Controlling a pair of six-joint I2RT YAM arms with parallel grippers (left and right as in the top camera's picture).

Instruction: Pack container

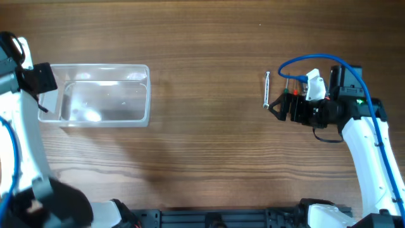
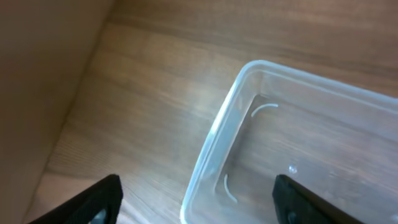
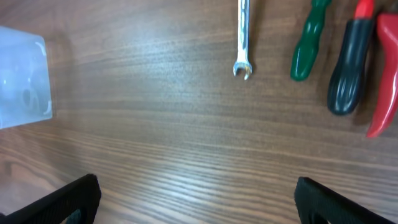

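Note:
The clear plastic container (image 1: 142, 95) stands empty at the table's left; it also shows in the left wrist view (image 2: 219, 121) and at the left edge of the right wrist view (image 3: 22, 74). My left gripper (image 1: 44, 98) is open at the container's left end, and its fingers (image 2: 199, 208) straddle the end wall and hold nothing. My right gripper (image 1: 276, 106) is open and empty (image 3: 198, 202) over bare wood, just below a small silver wrench (image 1: 266, 90) (image 3: 243, 37).
Beside the wrench lie a green-handled tool (image 3: 308, 46), a black-handled tool with a red tip (image 3: 348, 68) and a red handle (image 3: 382, 81), partly hidden under the right arm in the overhead view (image 1: 292, 92). A blue cable (image 1: 316, 60) loops over the right arm.

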